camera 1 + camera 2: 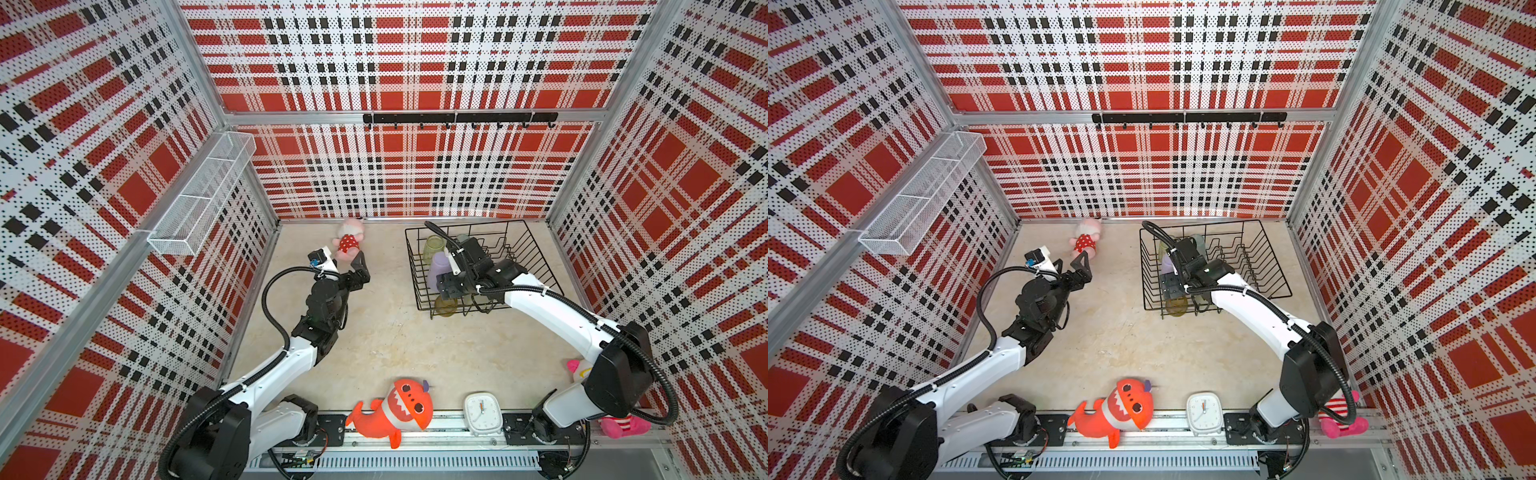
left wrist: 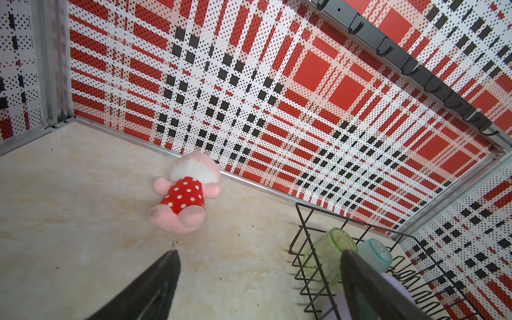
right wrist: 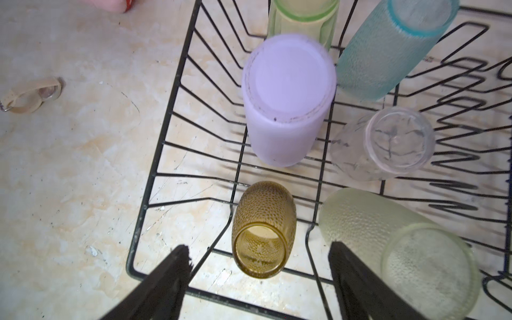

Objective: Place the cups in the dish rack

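Six cups (image 3: 288, 99) inside black wire dish rack (image 3: 161, 144).

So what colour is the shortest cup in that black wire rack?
The short cup is amber with a dotted texture, clearest in the right wrist view.

A lab-style robot test booth: plaid-printed perforated walls (image 1: 415, 54) on aluminium framing (image 1: 291, 118), a stone-look tabletop (image 1: 395, 332) — two robot arms (image 1: 552, 316) bolted to a metal rail (image 1: 449, 430).

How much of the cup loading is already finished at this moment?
Done: all six cups sit inside the dish rack: lilac, amber, teal, clear, yellow-green, green. In hand: nothing; right gripper and left gripper are both open and empty. Remaining: no cup is visible outside the rack.
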